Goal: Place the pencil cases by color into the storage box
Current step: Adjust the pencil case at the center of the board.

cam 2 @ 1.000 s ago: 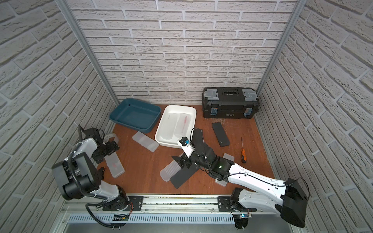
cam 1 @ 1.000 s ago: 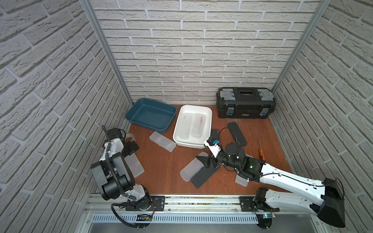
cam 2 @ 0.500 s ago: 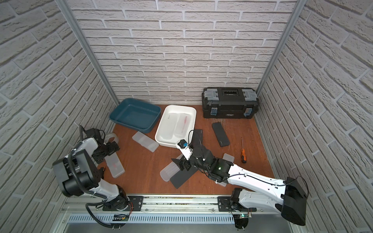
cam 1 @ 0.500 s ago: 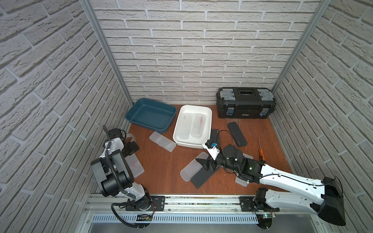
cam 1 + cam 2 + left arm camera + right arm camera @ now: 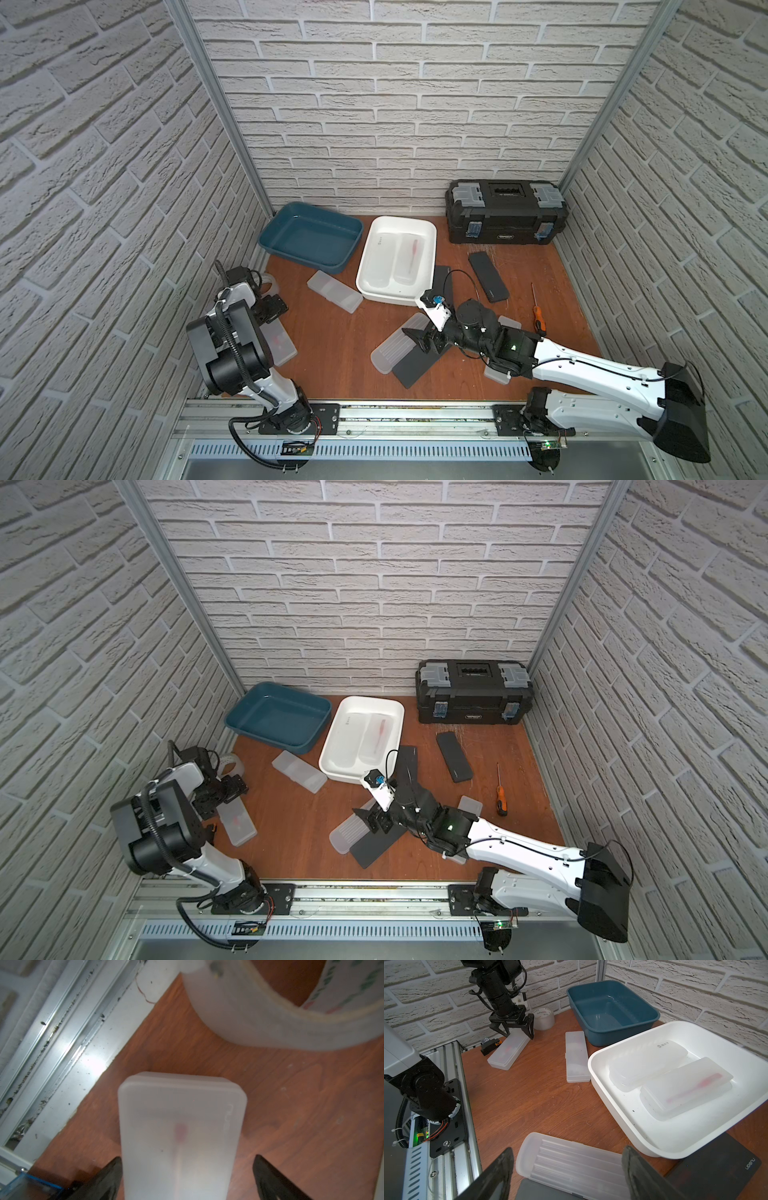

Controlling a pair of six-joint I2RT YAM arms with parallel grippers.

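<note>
Brick-patterned walls enclose a wooden tabletop [image 5: 332, 353] where two frosted pencil cases [image 5: 645, 1061] lie in the white tray [image 5: 430, 232]. Just in front of that tray, the right gripper [image 5: 566, 1151] hangs, fingers apart, over a ribbed frosted case [image 5: 560, 1157] and a black case [image 5: 415, 365]. Well away from the tray, the left gripper [image 5: 519, 1035] straddles a third frosted case [image 5: 180, 1126], fingers spread wide.

Your top views look down from six o'clock, sharing the whole table [image 5: 332, 353]; wrist cameras sit close, low.
</note>
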